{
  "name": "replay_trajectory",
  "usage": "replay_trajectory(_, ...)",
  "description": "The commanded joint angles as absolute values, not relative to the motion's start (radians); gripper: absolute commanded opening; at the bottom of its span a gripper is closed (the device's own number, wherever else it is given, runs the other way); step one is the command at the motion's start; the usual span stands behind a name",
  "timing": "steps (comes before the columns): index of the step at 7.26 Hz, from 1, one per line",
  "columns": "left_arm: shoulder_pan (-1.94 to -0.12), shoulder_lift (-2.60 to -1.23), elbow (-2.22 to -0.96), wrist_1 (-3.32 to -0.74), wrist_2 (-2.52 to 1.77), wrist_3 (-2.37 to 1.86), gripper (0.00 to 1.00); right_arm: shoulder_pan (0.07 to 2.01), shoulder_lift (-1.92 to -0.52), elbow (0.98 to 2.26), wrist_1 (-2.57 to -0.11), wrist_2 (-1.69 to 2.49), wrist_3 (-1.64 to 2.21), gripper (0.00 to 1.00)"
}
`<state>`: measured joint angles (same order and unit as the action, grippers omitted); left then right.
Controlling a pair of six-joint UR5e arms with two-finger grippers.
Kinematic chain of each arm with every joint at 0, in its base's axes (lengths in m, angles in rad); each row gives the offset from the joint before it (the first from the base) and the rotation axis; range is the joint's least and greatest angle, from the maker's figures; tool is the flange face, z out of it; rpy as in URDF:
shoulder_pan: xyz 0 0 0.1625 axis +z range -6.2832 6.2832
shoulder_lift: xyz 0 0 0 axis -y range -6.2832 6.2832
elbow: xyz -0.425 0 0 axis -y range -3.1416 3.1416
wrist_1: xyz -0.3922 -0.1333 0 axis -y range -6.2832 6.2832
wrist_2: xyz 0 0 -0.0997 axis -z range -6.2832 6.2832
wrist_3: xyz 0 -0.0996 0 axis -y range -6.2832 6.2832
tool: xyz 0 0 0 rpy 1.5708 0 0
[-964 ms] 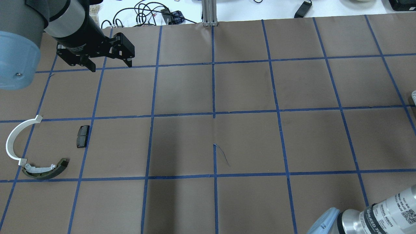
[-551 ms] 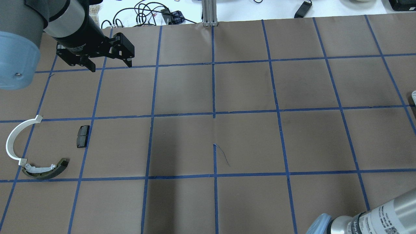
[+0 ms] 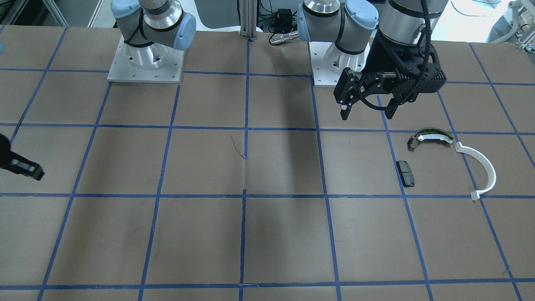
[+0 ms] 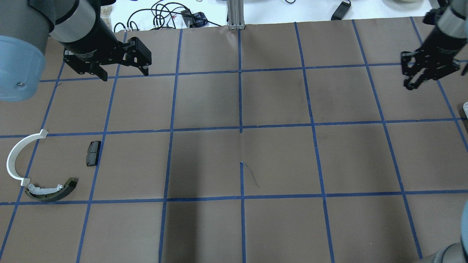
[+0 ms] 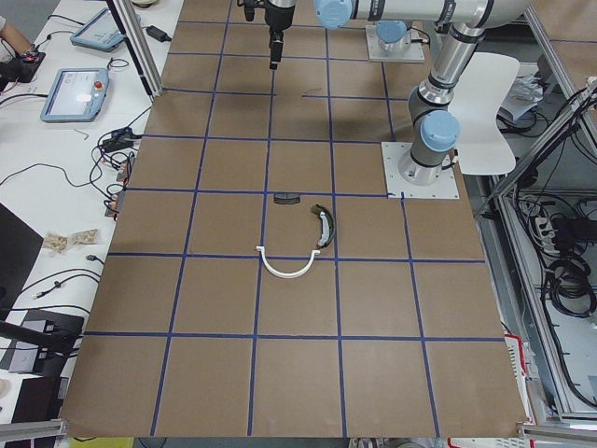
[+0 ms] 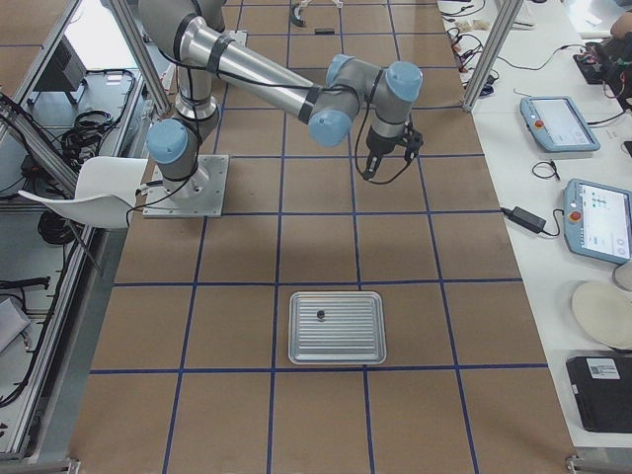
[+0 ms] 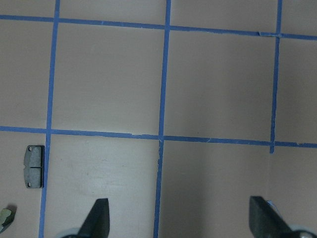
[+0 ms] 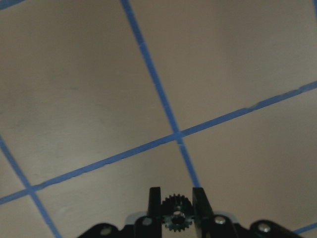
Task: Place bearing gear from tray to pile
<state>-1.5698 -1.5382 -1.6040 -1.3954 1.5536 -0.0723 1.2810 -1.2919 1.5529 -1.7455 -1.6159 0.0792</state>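
My right gripper [image 8: 177, 198] is shut on a small black toothed bearing gear [image 8: 177, 214] and holds it above the brown paper. It shows at the far right in the overhead view [image 4: 410, 84]. The silver tray [image 6: 336, 354] lies to the right of it. The pile lies at the left: a white arc [image 4: 12, 153], an olive-and-white shoe [image 4: 51, 191] and a black pad [image 4: 93, 153]. My left gripper [image 4: 124, 75] is open and empty, hovering beyond the pile.
The tray still holds one small dark part [image 6: 321, 315]. Blue tape lines grid the table. Cables [image 4: 164, 14] and a metal post [image 4: 236, 14] stand at the far edge. Tablets [image 6: 558, 123] lie on the side table.
My right arm has swung up from the near right corner, so its gripper now shows at the far right. The left arm and the pile have not moved.
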Motion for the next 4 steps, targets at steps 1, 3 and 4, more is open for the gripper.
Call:
replay_trajectory(1,-1.569,-1.536,-1.605,-1.396,1.554,-0.072,1.00,1.576,-1.281,1.562,-1.758,-1.596,0.427,0.00)
replay_trajectory(3,-1.569,-1.536,-1.605,-1.396,1.554,-0.072,1.00,1.756,-1.199,1.565,-1.912,-1.540,0.642,0.00)
replay_trajectory(4,-1.569,-1.537,-1.605,-1.396,1.554,-0.072,1.00,1.846,-1.145,1.565,-1.990,-1.542,0.685,0.00)
